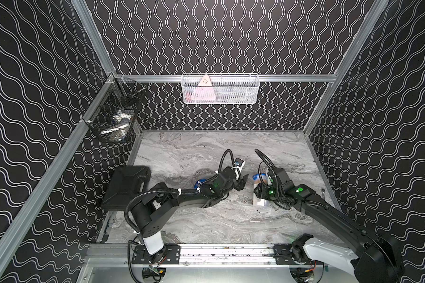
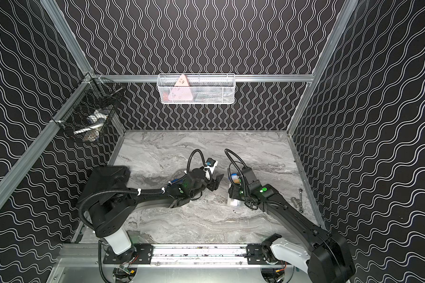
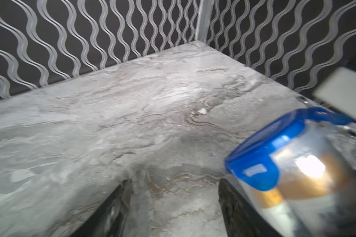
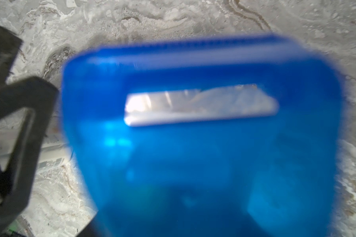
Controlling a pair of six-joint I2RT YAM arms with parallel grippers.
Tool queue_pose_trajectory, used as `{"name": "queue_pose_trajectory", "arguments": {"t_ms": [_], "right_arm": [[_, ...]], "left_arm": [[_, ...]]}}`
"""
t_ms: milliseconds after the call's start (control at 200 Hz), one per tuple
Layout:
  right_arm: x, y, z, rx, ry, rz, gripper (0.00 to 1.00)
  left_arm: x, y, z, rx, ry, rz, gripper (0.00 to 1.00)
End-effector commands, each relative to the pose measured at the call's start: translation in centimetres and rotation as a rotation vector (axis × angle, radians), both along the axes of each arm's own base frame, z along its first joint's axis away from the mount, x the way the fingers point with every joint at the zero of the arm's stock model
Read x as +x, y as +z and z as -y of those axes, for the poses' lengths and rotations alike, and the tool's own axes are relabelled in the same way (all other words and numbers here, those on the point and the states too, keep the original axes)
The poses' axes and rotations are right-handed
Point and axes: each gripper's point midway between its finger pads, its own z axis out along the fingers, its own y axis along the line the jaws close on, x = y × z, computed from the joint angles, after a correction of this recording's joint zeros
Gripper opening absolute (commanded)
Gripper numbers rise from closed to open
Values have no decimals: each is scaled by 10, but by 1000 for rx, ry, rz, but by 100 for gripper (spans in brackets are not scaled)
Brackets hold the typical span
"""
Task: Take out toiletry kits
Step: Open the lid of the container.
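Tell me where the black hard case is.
In both top views the black hard case lies at the marble table's left edge, beside the left arm.

Both top views high at front, sharing whole tabletop (image 1: 182,152), left wrist view low across it, right wrist view pressed against toiletry kit (image 4: 193,153).

You are inside a three-sided booth: the back and side walls (image 1: 231,36) are black, printed with white double wavy lines, and aluminium rails (image 1: 292,78) run along them at mid-height and up both back corners. The floor of the cell is a grey marble-pattern tabletop (image 1: 182,152), evenly lit, with a pale glare patch showing in the left wrist view (image 3: 181,90). A white wire basket (image 1: 243,96) hangs from the back rail near its middle. A black wire basket (image 1: 101,122) hangs from the left side rail by the back corner, and a front rail (image 1: 219,252) runs along the table's near edge.
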Motion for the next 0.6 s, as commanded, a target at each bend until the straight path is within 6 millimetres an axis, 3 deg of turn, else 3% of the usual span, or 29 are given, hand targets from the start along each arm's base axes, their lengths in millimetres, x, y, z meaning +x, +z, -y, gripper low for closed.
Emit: {"name": "queue_pose_trajectory", "arguments": {"t_ms": [0, 205, 595], "right_arm": [[9, 14, -11, 52, 26, 60, 41], [11, 13, -10, 44, 21, 60, 41], [8, 19, -17, 70, 56, 56, 41]], "left_arm": [[-15, 6, 22, -69, -139, -12, 70], [-35, 9, 26, -102, -251, 7, 71], [-15, 10, 33, -106, -182, 16, 72]]}}
